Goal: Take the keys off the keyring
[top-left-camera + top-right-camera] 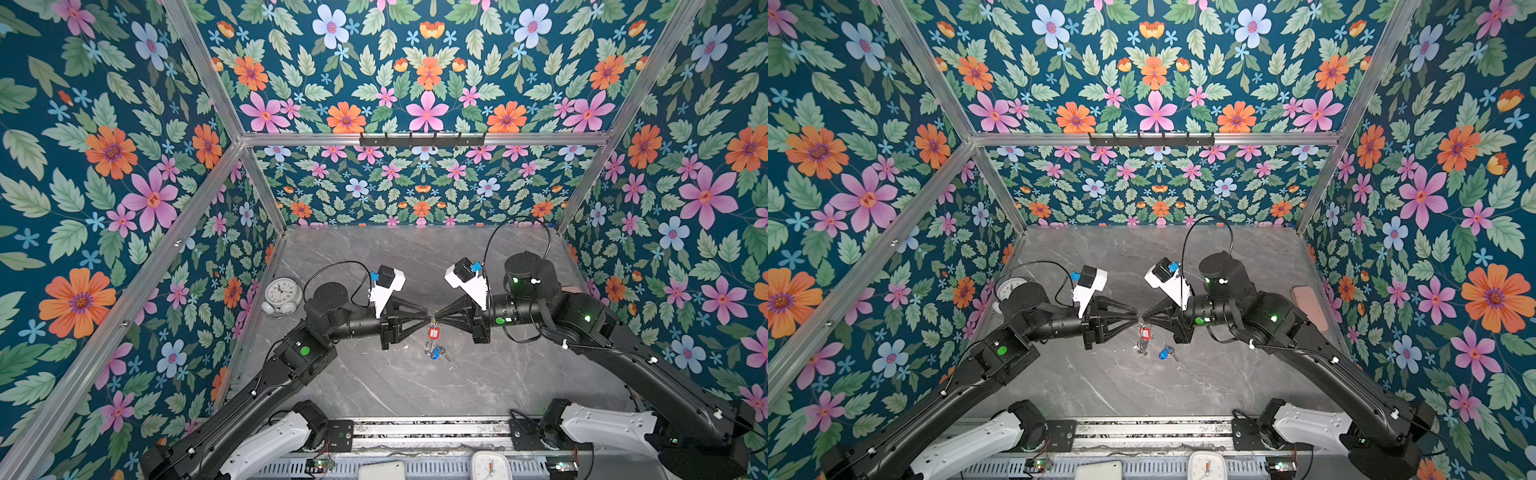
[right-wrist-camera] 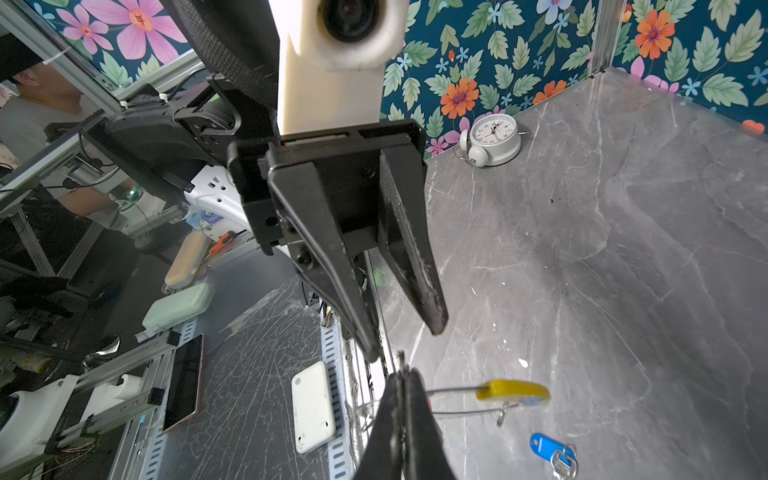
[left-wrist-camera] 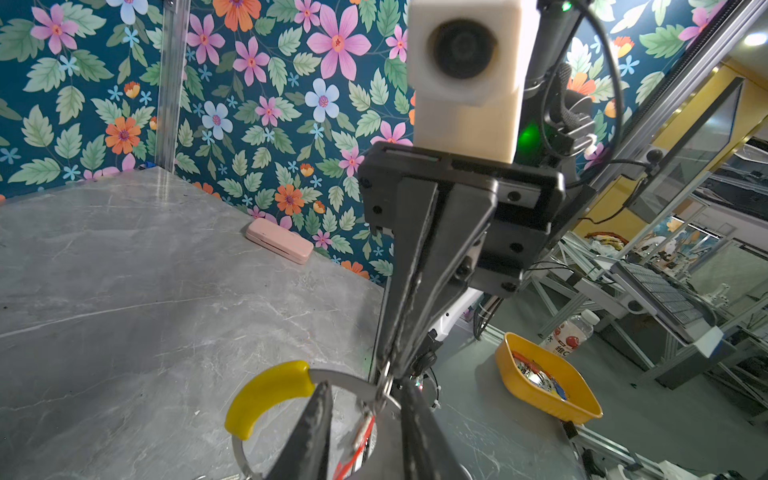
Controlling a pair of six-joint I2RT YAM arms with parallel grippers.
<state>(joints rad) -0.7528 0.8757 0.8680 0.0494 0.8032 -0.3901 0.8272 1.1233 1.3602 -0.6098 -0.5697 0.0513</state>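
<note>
Progress looks about half: the blue-tagged key [image 2: 548, 446] lies loose on the counter [image 2: 623, 249], off the keyring [image 2: 513, 390], which the right gripper [image 2: 401, 372] pinches tight and holds aloft. The red-tagged key [image 1: 433, 332] still dangles from the ring, so that one remains. The left gripper [image 2: 405, 340] stands partly open beside it.

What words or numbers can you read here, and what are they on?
"维C": on the bottle label, outside the cell; its other characters are blurred.
Too small to read: the hour numerals on the round white alarm clock and on the square white clock.
None legible: the blue tag and the red tag show no writing that I can make out.
</note>
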